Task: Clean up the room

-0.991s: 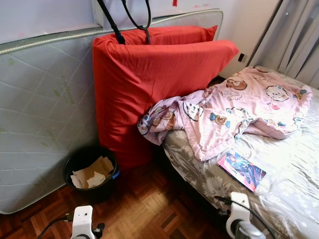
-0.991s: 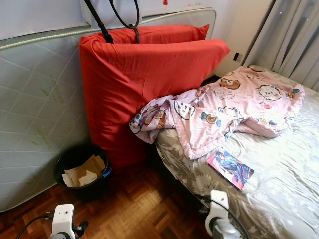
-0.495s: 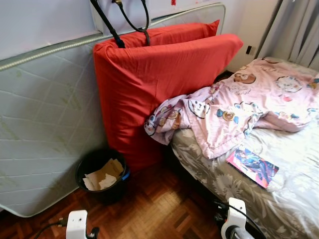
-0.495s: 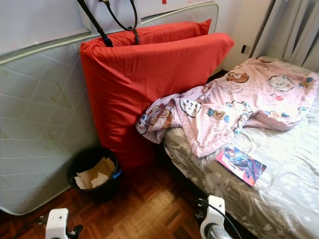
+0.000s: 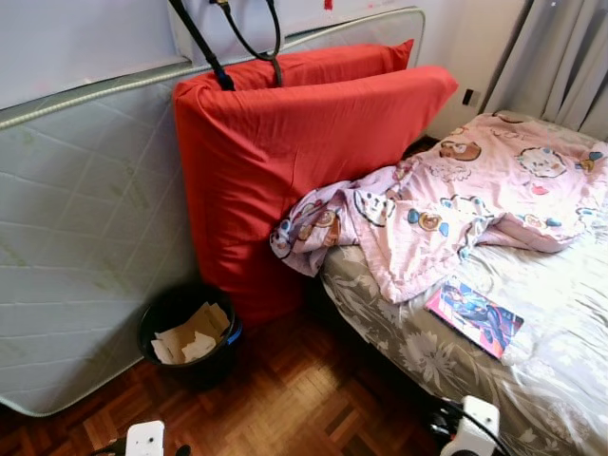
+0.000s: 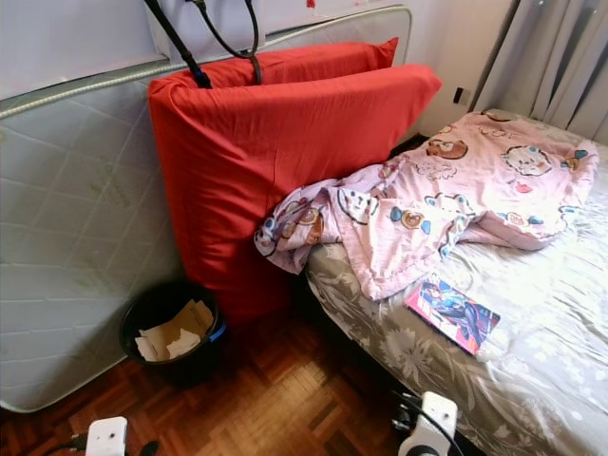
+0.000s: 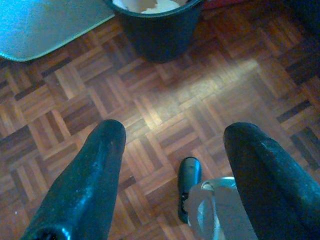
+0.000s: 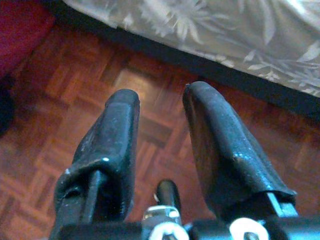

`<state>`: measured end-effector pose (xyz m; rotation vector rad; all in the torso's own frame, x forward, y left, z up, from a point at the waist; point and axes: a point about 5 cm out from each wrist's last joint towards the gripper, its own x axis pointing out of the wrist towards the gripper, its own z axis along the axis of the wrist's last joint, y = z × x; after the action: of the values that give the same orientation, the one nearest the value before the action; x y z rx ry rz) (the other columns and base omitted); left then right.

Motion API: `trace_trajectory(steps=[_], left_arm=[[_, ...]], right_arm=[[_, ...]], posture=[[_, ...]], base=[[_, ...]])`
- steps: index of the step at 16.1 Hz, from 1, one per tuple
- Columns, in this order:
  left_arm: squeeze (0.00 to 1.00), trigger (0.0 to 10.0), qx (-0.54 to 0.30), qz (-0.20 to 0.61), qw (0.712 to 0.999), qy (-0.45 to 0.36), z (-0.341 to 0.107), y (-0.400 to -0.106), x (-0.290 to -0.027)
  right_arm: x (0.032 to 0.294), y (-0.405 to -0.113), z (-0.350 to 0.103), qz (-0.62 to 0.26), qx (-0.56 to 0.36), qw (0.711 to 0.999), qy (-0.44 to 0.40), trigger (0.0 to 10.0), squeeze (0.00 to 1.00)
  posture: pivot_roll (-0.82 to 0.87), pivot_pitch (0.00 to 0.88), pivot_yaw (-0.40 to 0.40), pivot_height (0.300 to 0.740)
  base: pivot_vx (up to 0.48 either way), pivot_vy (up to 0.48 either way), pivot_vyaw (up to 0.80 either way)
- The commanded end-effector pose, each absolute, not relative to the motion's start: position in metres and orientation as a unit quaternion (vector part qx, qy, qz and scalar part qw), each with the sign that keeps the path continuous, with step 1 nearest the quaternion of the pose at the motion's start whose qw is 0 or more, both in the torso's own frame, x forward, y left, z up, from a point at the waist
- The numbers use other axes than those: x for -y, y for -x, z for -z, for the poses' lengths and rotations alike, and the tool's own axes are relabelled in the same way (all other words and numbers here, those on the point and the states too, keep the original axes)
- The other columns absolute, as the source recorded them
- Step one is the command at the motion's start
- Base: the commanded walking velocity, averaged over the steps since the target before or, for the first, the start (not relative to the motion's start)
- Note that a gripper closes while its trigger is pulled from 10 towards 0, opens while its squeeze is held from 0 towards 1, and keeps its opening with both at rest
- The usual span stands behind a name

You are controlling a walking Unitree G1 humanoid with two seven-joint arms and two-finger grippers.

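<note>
Pink cartoon-print blanket (image 5: 456, 204), glossy comic book (image 5: 473, 317) — title unreadable, black bin (image 5: 188, 331)

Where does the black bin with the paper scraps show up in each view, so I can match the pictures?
Left eye view: bin low on the left, on the wood floor.
Right eye view: bin low on the left.
Left wrist view: bin beyond the open left gripper.
Right wrist view: cannot tell; bed edge and floor.
Shared landmark: red cushion beside the bin.

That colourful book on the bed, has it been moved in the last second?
No. The book lies at the same spot just below the pink blanket's hem on the grey sheet; the whole picture shifted because the camera moved.
</note>
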<state>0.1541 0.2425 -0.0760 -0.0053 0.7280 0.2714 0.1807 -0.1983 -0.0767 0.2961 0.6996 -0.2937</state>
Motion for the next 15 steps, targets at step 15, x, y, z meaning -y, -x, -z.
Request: trace_trajectory(steps=[15], left_arm=[[0.00,10.0,-0.079,-0.067,0.993,-0.049,-0.001,-0.206,-0.238]], right_arm=[[0.237,-0.162,0.030,0.099,-0.122,0.986,-0.048,10.0,0.00]], posture=[[0.11,0.000,-0.102,0.740]], base=[[0.000,0.000,0.00]])
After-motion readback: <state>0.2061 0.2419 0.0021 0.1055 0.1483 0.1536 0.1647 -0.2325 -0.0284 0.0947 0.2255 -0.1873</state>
